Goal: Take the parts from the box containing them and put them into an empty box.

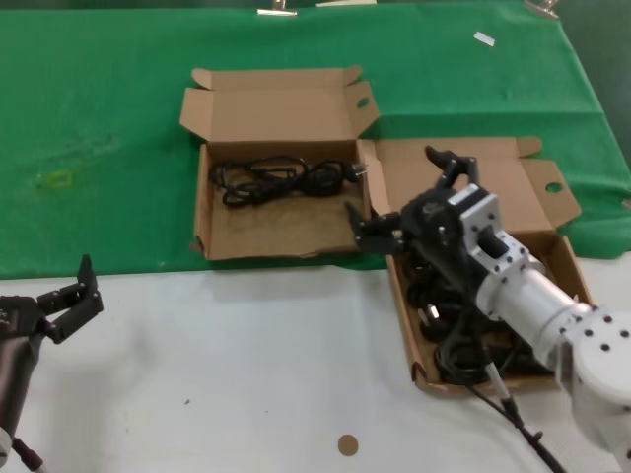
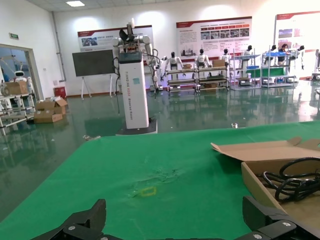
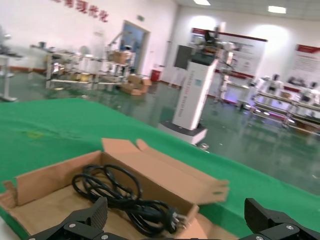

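Observation:
The longer brown box [image 1: 402, 313] at the right holds black cord bundles, the parts [image 1: 455, 357], partly hidden under my right arm. The squarish box [image 1: 266, 232] at the left has its wide lid up and one cord bundle [image 1: 281, 179] lying along its far side. My right gripper [image 1: 394, 184] hovers open and empty over the seam between the two boxes. In the right wrist view that gripper [image 3: 175, 222] looks across at the squarish box [image 3: 45, 182] and its cord [image 3: 125, 200]. My left gripper [image 1: 71, 296] is parked open over the white table at the near left.
A green cloth [image 1: 99, 118] covers the far table under the boxes, and white tabletop [image 1: 246, 355] lies in front. A small brown disc [image 1: 347, 444] sits near the front edge. The left wrist view shows the squarish box's wall [image 2: 257, 187] and cord [image 2: 295, 181] off to one side.

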